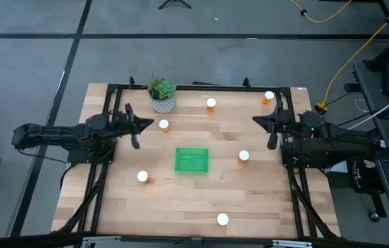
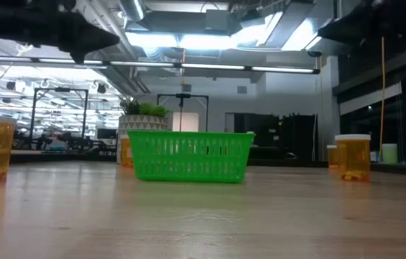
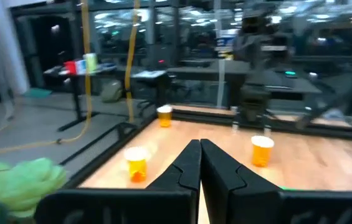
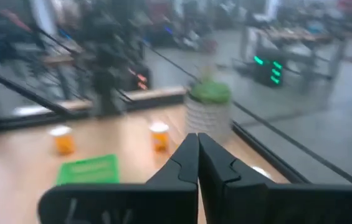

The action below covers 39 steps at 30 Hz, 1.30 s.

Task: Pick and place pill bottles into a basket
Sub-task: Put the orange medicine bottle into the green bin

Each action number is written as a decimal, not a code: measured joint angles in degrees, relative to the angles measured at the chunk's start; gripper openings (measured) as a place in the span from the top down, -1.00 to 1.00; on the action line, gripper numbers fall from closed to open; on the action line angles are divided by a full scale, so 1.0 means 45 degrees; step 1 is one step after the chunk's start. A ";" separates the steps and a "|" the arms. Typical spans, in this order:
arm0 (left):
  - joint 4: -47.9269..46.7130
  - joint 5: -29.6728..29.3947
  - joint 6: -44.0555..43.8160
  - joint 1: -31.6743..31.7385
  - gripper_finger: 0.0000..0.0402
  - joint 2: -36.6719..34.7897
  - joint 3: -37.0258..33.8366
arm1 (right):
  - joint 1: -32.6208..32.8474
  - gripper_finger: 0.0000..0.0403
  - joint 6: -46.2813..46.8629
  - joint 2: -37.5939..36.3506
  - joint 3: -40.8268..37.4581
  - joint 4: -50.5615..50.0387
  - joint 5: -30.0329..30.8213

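The green basket (image 1: 192, 160) stands at the table's middle; it also shows in the low view (image 2: 190, 155). Several orange pill bottles with white caps stand upright around it: one (image 1: 164, 125) just past my left gripper, one (image 1: 244, 156) right of the basket, one (image 1: 142, 176) to its near left, and others farther out. My left gripper (image 1: 147, 123) hovers shut and empty at the table's left side (image 3: 199, 149). My right gripper (image 1: 257, 121) hovers shut and empty at the right side (image 4: 197, 142).
A potted plant (image 1: 162, 95) in a white patterned pot stands at the far left, close to my left gripper. More bottles stand at the far edge (image 1: 211, 104), the far right corner (image 1: 268, 96) and the near edge (image 1: 222, 220). A dark frame runs along the table's edges.
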 joint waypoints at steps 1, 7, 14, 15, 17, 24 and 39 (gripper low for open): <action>0.0040 0.0001 -0.0111 0.0292 0.99 0.0300 0.0114 | 0.0000 1.00 0.0004 0.0451 0.0304 -0.0304 0.0359; 0.0073 0.2315 -0.0427 0.1712 0.98 0.1837 0.0620 | -0.0004 1.00 0.2479 0.2328 0.1841 -0.1867 0.3191; 0.0411 0.3478 -0.0423 0.2353 0.98 0.2604 0.0876 | -0.0010 1.00 0.5346 0.3391 0.3130 -0.5780 0.6216; 0.0417 0.3446 -0.0423 0.2378 0.98 0.2615 0.0876 | -0.0010 1.00 0.5836 0.3509 0.3247 -0.6272 0.6276; 0.0420 0.3439 -0.0418 0.2412 0.98 0.2615 0.0876 | -0.0010 1.00 0.6711 0.3722 0.3439 -0.7042 0.6248; 0.0818 0.3410 0.0040 0.2440 0.98 0.2615 0.0876 | -0.0010 1.00 0.9113 0.4709 0.4001 -0.9602 0.6194; 0.0897 0.3219 0.1370 0.2440 0.98 0.2615 0.0876 | -0.0585 0.93 0.9560 0.6623 0.4130 -1.1406 0.6323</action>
